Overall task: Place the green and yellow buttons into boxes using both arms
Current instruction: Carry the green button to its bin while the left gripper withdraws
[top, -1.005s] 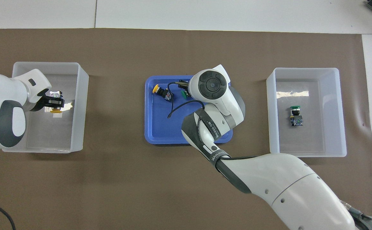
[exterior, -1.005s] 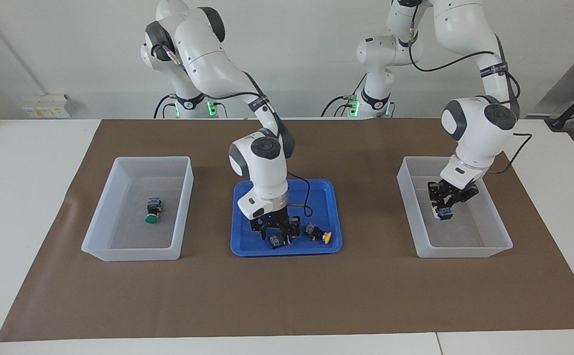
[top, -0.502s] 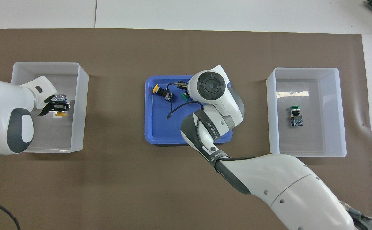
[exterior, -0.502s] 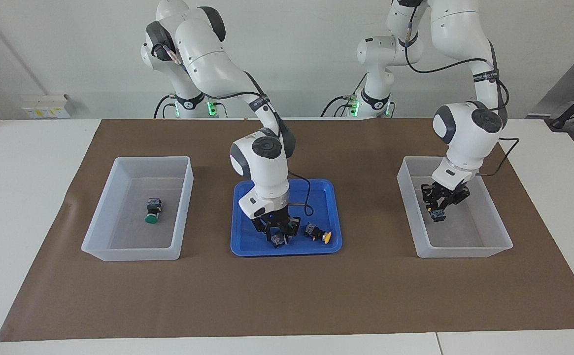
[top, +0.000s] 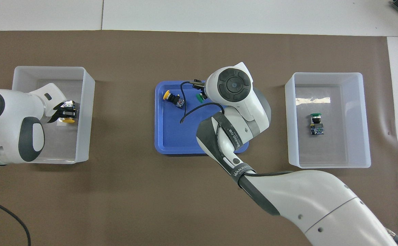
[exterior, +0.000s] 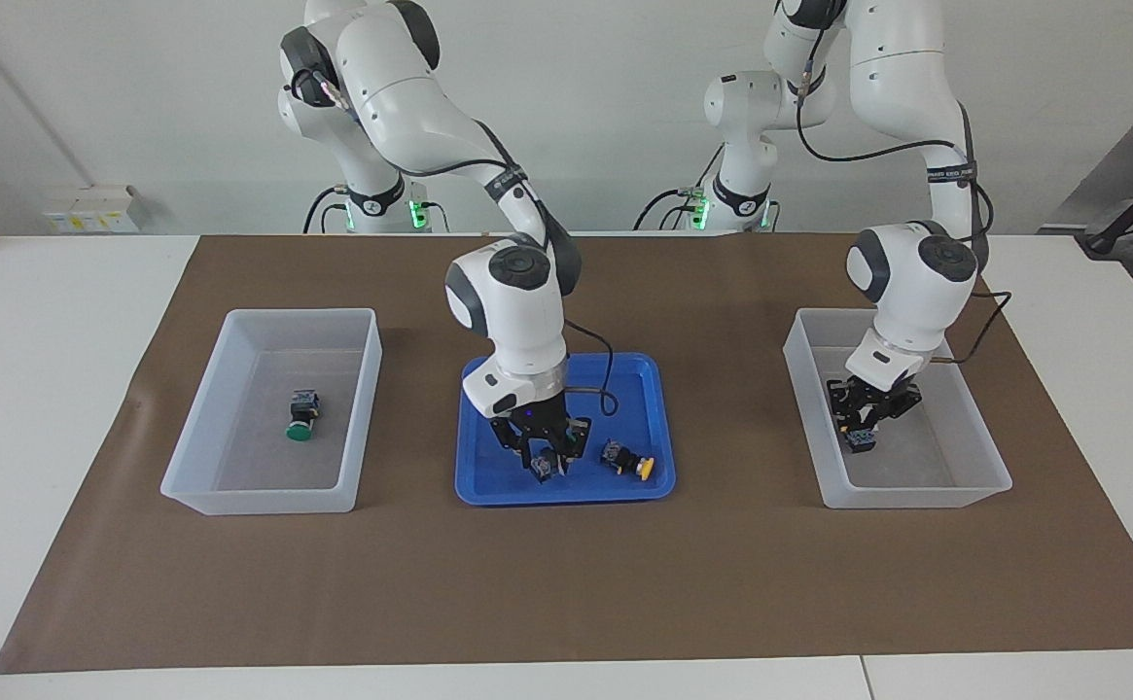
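My right gripper has closed on the green button in the tray, lifting; left gripper holds a yellow button low in its box, release next.

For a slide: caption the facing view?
Right gripper lifts a green button from the tray; left gripper holds a yellow button low in its box.

Both arms are glossy white, built of rounded jointed segments with dark grey round caps on the joints. A thin black cable runs along each forearm, strapped down by a black band with white lettering, and loops loose near the wrist. Each wrist ends in a black two-finger gripper. Green lights glow at both bases.
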Robot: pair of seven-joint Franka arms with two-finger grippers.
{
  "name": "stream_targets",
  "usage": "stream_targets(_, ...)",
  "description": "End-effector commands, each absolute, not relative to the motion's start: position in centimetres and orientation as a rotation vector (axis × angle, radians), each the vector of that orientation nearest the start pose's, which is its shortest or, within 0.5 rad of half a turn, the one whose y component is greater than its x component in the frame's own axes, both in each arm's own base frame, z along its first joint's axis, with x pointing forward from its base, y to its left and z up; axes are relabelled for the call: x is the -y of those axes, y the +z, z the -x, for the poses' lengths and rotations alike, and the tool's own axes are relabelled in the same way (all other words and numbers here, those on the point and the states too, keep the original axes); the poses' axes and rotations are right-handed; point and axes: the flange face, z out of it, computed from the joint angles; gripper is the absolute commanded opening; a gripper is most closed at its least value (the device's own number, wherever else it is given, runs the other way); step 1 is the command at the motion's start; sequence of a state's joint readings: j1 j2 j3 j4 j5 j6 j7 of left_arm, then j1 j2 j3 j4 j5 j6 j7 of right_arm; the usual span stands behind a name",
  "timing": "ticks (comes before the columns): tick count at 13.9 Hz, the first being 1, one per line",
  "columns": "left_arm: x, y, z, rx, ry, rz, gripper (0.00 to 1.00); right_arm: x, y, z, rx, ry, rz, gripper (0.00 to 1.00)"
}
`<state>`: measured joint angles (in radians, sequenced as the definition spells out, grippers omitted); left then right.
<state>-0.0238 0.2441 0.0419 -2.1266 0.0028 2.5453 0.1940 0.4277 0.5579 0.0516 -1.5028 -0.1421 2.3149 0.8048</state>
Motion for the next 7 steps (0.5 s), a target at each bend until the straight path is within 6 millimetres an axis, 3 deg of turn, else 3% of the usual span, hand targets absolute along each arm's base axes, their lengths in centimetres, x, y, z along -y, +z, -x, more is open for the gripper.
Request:
stream_targets(1, -1.4, 30.6, -58.6, -0.291, -0.28, 3.073, 0.71, -28.6, 42.3, -64.1, -0.323, -0.366, 3.054, 0.0)
stream_targets(2, -1.4, 30.7, -58.8, -0.289, -0.284, 3.072, 0.96, -26.8, 43.6, -64.0, -0.278, -0.361, 3.076, 0.0)
stream_targets(5, -1.7, 30.9, -59.0, -0.279, -0.291, 3.071, 1.0, -21.4, 45.7, -63.8, -0.088, -0.301, 3.148, 0.0)
stream_targets(7, -1.9, 32.1, -59.6, -0.271, -0.307, 3.068, 1.0, -16.2, 46.7, -64.1, 0.038, -0.269, 3.182, 0.0)
